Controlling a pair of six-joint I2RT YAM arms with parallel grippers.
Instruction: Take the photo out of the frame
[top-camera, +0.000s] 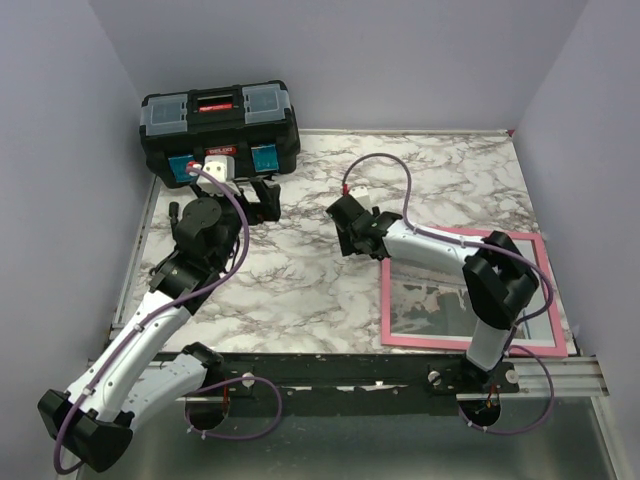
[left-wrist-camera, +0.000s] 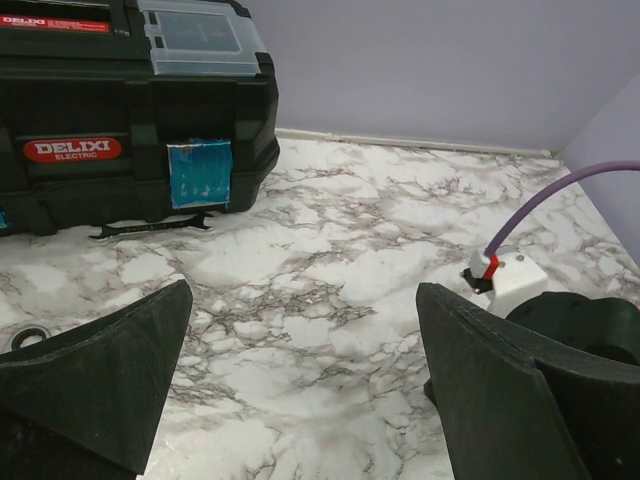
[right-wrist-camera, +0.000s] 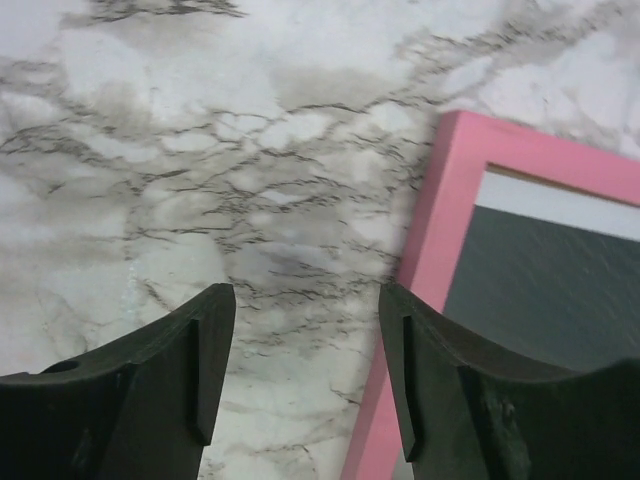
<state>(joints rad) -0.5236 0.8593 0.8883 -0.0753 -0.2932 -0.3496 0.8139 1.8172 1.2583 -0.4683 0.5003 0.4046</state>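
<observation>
**Left gripper** (top-camera: 236, 196): jaws spread wide and holding nothing. It sits above bare marble, facing the toolbox (top-camera: 220, 125), and touches nothing in view. In its wrist view only the two inner finger faces show, and both run off the bottom edge.

**Right gripper** (right-wrist-camera: 305, 300): jaws partly apart, with only marble between them and nothing pinched. It is low over the table (top-camera: 300, 285), at the frame's far left corner. The right-hand finger (right-wrist-camera: 450, 380) overlaps the frame's left border. I cannot tell whether it touches the border.

**Frame** (top-camera: 450, 343): pink, lying flat at the near right of the table. The right arm crosses it in the top view and hides its middle and part of the far border. The wrist view shows only one corner (right-wrist-camera: 430, 230).

**Photo** (top-camera: 425, 305): inside the frame, showing grey and pale patches. Close up (right-wrist-camera: 540, 280) it is a dark grey field under a pale strip, and the picture cannot be made out.

**Toolbox**: black and closed, at the far left. It is cut off at the left in the left wrist view (left-wrist-camera: 130, 110).

**Wrench** (left-wrist-camera: 150, 228): lies flat just in front of the toolbox.
</observation>
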